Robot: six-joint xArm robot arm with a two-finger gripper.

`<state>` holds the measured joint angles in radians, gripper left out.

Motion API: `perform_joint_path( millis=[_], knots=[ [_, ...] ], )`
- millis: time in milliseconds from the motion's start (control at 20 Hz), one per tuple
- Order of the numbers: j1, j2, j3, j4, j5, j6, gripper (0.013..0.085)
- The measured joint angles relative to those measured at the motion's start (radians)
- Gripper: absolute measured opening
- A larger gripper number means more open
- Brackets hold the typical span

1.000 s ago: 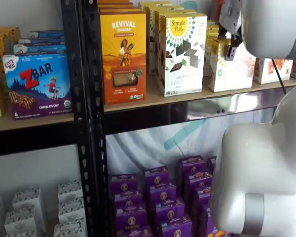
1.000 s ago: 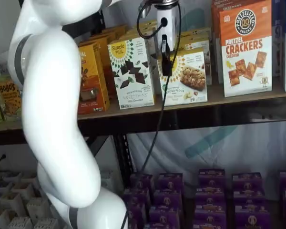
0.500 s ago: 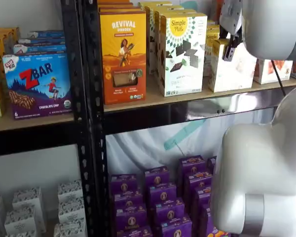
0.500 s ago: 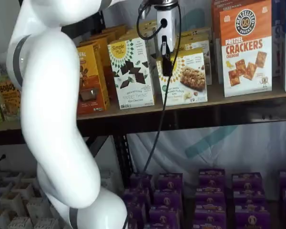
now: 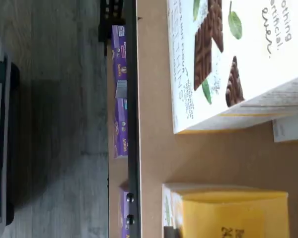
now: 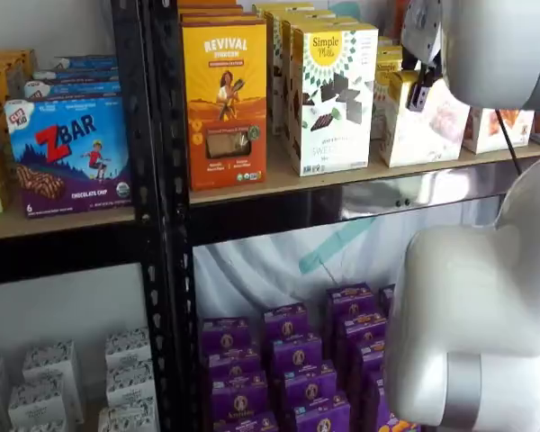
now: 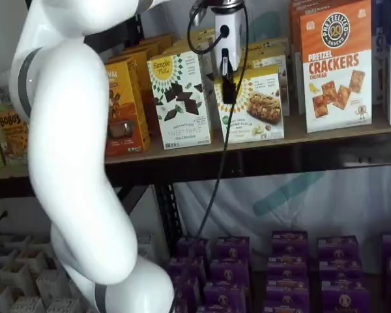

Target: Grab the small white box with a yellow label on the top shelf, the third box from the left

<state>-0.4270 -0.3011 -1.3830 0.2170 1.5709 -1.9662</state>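
The small white box (image 7: pixel 257 107) with a yellow label and yellow top edge stands on the top shelf (image 7: pixel 326 134), right of the taller Simple Mills box (image 7: pixel 179 98). My gripper (image 7: pixel 228 88) hangs at the box's upper left corner, its black fingers closed on the top edge. In a shelf view the box (image 6: pixel 423 135) leans slightly under the gripper (image 6: pixel 420 93). The wrist view shows the box's yellow top (image 5: pixel 228 213) on the tan shelf board (image 5: pixel 154 124), beside the Simple Mills box (image 5: pixel 228 59).
A white-and-orange crackers box (image 7: pixel 335 65) stands right of the small box. An orange Revival box (image 6: pixel 225 99) and a ZBar box (image 6: pixel 67 153) are further left. Purple boxes (image 7: pixel 287 261) fill the lower shelf. My white arm (image 7: pixel 72 163) blocks the left side.
The small white box is still on the shelf with the gripper on it. The arm has barely moved.
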Motion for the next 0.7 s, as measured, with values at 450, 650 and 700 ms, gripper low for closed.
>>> perform_joint_path(
  millis=[450,650,700],
  knots=[
    [-0.002,0.012,-0.041,-0.017,0.094,0.005,0.033],
    [-0.005,0.013,-0.075,-0.026,0.186,0.008,0.033],
    [-0.009,0.004,-0.078,-0.023,0.21,0.008,0.033]
  ],
)
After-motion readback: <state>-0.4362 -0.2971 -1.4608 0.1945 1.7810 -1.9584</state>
